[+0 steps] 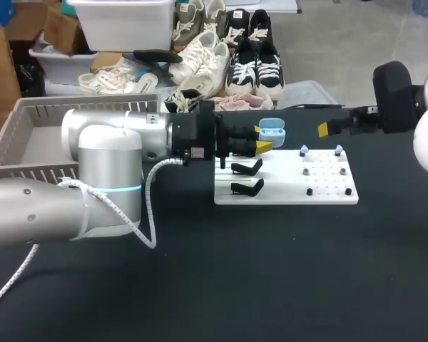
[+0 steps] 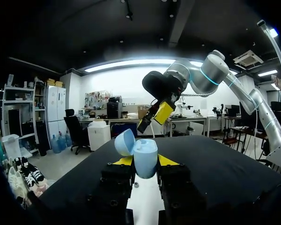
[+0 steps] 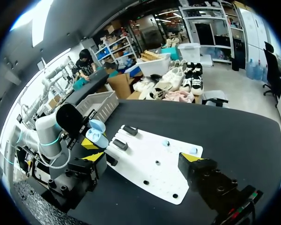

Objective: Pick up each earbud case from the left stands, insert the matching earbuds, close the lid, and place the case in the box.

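A light blue earbud case (image 1: 272, 129) with its lid open is held above the white stand board's (image 1: 285, 192) far left edge. My left gripper (image 1: 264, 138) is shut on it. In the left wrist view the case (image 2: 145, 158) stands upright between my yellow tips, its lid (image 2: 124, 142) swung back. Two black stands (image 1: 247, 168) on the board are bare. Two pale earbuds (image 1: 304, 151) (image 1: 338, 150) sit on pegs at the board's far right. My right gripper (image 1: 327, 128) hovers open beyond them, nothing between its fingers; it shows ahead of the case (image 2: 155, 116).
A grey slatted box (image 1: 85, 102) stands at the back left, behind my left arm. Several dark pegs (image 1: 309, 191) dot the board's right half. In the right wrist view the board (image 3: 150, 161) lies under my right gripper (image 3: 141, 157), with the box (image 3: 99, 104) beyond.
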Robot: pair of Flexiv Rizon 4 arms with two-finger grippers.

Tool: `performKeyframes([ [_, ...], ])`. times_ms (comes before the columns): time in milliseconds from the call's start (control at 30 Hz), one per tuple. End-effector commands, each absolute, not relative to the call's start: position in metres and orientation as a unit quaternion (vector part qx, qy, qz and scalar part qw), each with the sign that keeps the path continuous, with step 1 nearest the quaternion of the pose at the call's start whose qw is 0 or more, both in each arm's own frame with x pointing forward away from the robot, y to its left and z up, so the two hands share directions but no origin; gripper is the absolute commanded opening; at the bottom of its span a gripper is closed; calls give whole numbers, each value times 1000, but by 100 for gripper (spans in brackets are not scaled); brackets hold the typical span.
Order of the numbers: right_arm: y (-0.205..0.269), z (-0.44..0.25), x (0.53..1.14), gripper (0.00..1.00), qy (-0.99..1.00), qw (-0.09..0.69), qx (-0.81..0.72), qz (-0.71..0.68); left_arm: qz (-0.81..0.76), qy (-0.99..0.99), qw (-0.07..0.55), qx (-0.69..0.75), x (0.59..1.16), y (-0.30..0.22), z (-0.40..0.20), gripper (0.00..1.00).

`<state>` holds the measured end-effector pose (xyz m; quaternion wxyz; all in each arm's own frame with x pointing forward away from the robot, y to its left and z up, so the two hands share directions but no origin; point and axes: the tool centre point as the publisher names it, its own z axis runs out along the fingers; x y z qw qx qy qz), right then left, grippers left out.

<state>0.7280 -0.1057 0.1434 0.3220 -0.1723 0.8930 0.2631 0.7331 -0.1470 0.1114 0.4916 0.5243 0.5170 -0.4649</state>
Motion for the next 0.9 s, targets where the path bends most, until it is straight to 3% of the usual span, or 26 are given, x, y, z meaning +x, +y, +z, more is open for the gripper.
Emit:
performKeyframes([
  [33,-105,145,724,100,895,322,-170,259,-467,516,490,526,736,-147,111,0],
  [900,-153,110,747,100,923,247,-251,157,-467,516,490,526,736,-147,111,0],
])
